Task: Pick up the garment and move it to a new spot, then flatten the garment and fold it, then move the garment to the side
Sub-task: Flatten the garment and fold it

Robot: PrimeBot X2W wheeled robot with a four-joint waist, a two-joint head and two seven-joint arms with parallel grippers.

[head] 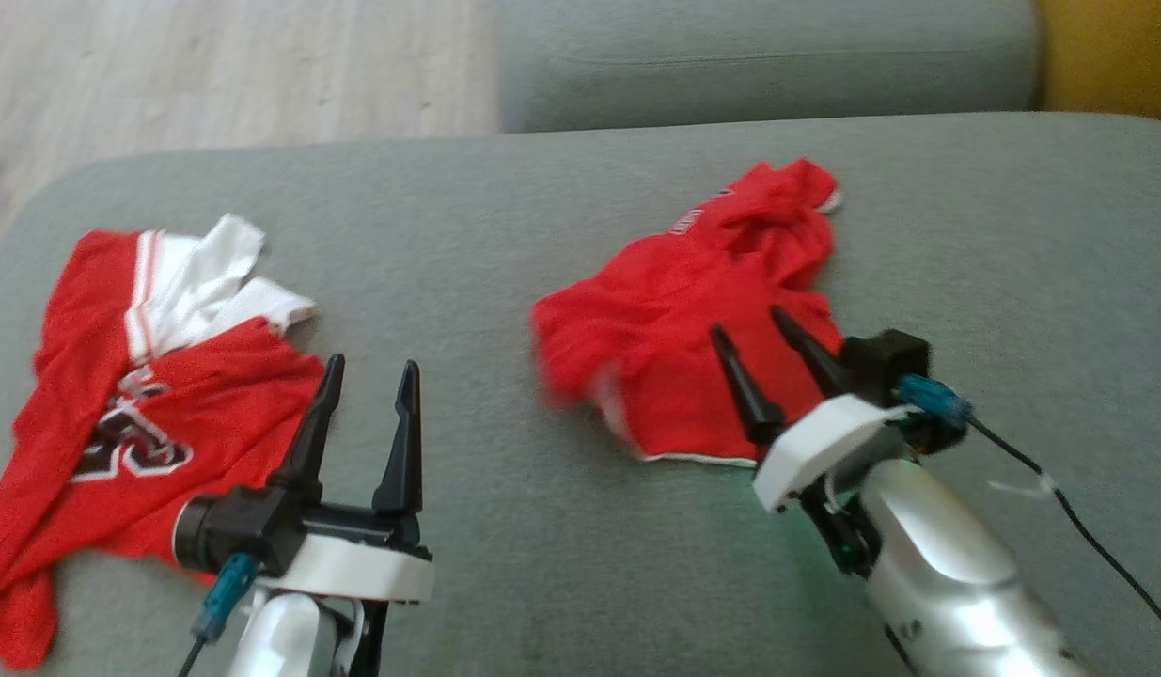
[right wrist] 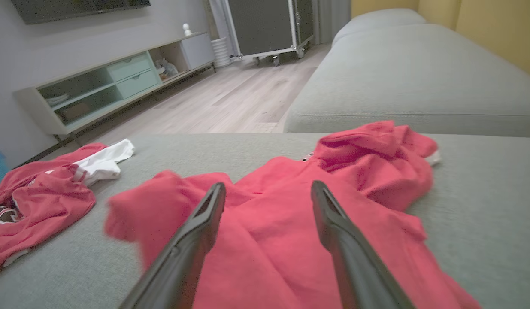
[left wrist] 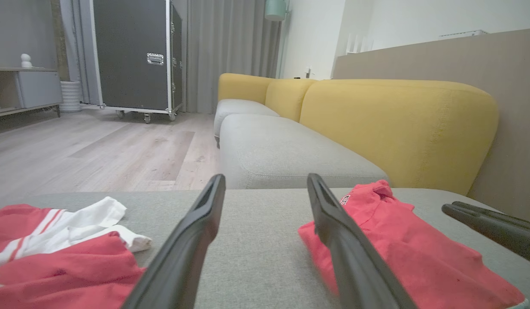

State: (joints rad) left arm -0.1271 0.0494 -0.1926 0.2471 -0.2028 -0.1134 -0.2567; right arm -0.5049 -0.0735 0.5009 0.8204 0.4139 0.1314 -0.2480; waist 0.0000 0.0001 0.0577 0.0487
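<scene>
On the right half of the wide grey sofa seat (head: 542, 235) lies the red garment (head: 655, 338), crumpled, with a bunched fold at its far end and a thin white hem along its near edge; its left edge is blurred. Over its near right part stands the right pincer (head: 748, 322), its two dark fingers spread wide with nothing between them; whether the tips touch the cloth I cannot tell. A black cable (head: 1078, 527) trails from that wrist across the seat to the near right. Well apart on the left of the same seat lies a second piece, a red-and-white jersey (head: 119, 395) with dark lettering, spread unevenly and reaching the seat's near left edge. Just beside its right edge is the left pincer (head: 372, 363), likewise wide open and empty, over bare grey fabric between the two pieces. Beyond the far edge a second grey seat cushion (head: 768, 66) butts against this one, and a yellow backrest (left wrist: 398, 124) runs along the right side. To the far left is pale wooden floor (head: 213, 66), with a dark wheeled flight case (left wrist: 131, 56) and a low cabinet (right wrist: 106, 81) against the wall.
</scene>
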